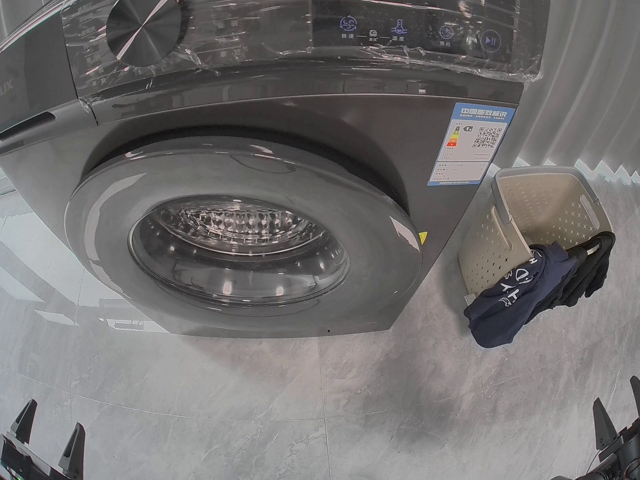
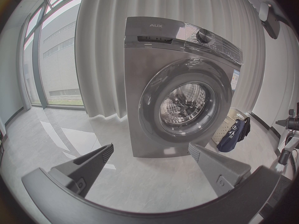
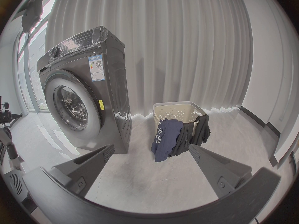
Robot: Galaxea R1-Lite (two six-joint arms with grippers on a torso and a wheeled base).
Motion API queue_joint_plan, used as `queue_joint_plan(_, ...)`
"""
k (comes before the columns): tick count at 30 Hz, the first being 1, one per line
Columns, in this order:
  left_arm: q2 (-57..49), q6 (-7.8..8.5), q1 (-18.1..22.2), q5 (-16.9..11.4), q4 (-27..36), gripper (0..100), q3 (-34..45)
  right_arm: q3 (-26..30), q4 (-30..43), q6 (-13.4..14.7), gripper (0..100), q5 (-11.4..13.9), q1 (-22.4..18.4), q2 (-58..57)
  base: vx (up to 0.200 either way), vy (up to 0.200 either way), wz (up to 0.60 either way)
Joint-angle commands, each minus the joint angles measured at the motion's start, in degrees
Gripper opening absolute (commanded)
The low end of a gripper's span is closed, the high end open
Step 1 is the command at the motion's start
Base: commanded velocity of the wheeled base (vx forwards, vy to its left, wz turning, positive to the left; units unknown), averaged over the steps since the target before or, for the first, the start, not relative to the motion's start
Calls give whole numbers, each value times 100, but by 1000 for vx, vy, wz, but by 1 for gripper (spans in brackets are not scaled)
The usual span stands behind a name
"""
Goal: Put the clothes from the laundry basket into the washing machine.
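Observation:
A dark grey front-loading washing machine [image 1: 267, 135] stands ahead, its round door [image 1: 240, 248] shut. To its right a cream laundry basket [image 1: 533, 215] sits on the floor. A navy garment [image 1: 513, 298] and a black garment [image 1: 590, 268] hang over the basket's front rim. My left gripper [image 1: 47, 431] is low at the left, open and empty. My right gripper [image 1: 620, 411] is low at the right, open and empty, well short of the basket. The left wrist view faces the washing machine [image 2: 180, 87]; the right wrist view faces the basket [image 3: 179, 112] and the navy garment [image 3: 166, 136].
Pale marble-look floor tiles [image 1: 320, 401] stretch between me and the machine. White curtains [image 3: 174, 47] hang behind the machine and basket. Large windows [image 2: 56, 56] stand off to the machine's left side.

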Motion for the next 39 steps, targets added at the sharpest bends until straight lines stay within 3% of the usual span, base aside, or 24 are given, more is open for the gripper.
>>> queue_joint_plan(1, -68, -1, 0, 1, 4, 100, 92, 101, -1, -4, 100, 1, 0, -94, 0, 0, 600)
queue_joint_plan(7, -68, 7, 0, 1, -5, 100, 92, 101, -1, -4, 100, 1, 0, -94, 0, 0, 200)
queue_joint_plan(13, -68, -1, 0, 1, 4, 100, 92, 101, -1, 5, 100, 1, 0, -94, 0, 200, 0)
queue_joint_plan(31, -68, -1, 0, 1, 4, 100, 92, 101, -1, -4, 100, 1, 0, -94, 0, 0, 100)
queue_joint_plan(39, -68, -1, 0, 1, 4, 100, 92, 101, -1, -4, 100, 1, 0, -94, 0, 150, 0)
